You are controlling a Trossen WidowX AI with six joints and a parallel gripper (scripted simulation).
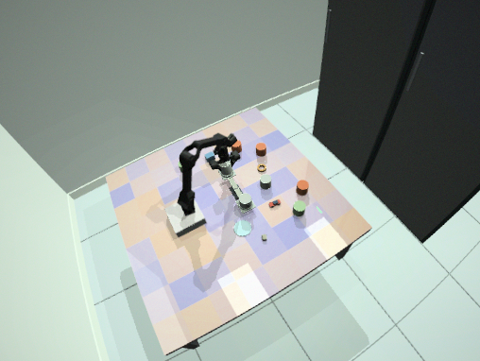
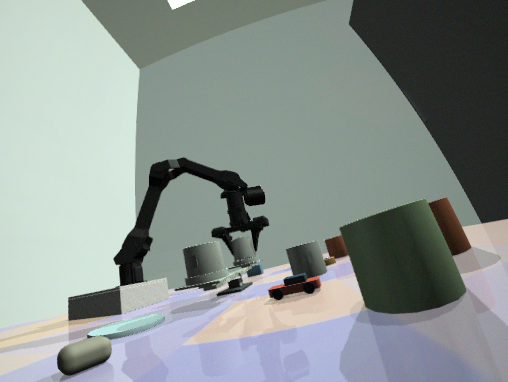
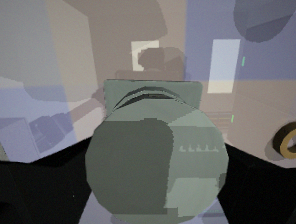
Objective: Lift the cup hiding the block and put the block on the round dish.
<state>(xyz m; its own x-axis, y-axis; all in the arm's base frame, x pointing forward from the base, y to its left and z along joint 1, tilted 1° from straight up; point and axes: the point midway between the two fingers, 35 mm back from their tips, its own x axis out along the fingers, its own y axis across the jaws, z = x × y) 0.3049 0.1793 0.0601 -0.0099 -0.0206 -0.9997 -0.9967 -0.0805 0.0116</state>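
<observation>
My gripper (image 1: 225,166) (image 2: 244,251) (image 3: 153,136) is shut on the far grey cup, its fingers on either side. That cup (image 1: 227,171) (image 2: 243,247) (image 3: 135,175) is upright at the raised far end of the balance (image 1: 234,187) (image 2: 235,289) (image 3: 115,90). Whether its rim touches the pan is unclear. The other grey cup (image 1: 245,200) (image 2: 204,262) stands on the near pan, which sits lower. The round pale-blue dish (image 1: 243,229) (image 2: 130,326) lies near that end, with no cup above it. The block is hidden from view.
A grey cylinder (image 1: 265,181) (image 2: 306,257), a toy car (image 1: 274,203) (image 2: 295,287) and a green cylinder (image 1: 299,208) (image 2: 400,260) stand right of the balance. A small capsule (image 1: 264,237) (image 2: 85,355) lies near the dish. A ring (image 1: 262,171) and orange cylinders (image 1: 261,149) (image 1: 302,187) are farther off.
</observation>
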